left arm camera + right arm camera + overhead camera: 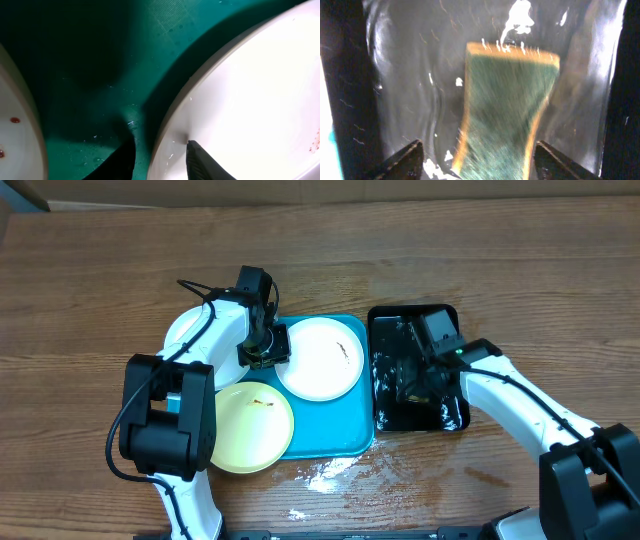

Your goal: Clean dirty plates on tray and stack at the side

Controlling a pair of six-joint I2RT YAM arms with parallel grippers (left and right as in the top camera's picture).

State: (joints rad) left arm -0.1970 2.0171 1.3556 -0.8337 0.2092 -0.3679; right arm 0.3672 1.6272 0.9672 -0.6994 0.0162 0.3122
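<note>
1. No writing, label, brand, number or sign can be read in any view.
2. The round white plate (pixel 320 360), pale yellow plate (pixel 250 428), teal plastic tray (pixel 338 428) and black tray (pixel 385 320) carry no lettering I can make out.

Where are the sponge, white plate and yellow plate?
sponge (pixel 507 115), right wrist view, middle of its green face.
white plate (pixel 320 362), overhead view, bare centre.
yellow plate (pixel 250 430), overhead view, bare centre.

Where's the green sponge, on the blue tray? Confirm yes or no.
No: the green sponge lies in the wet black tray, below the right gripper.
</note>
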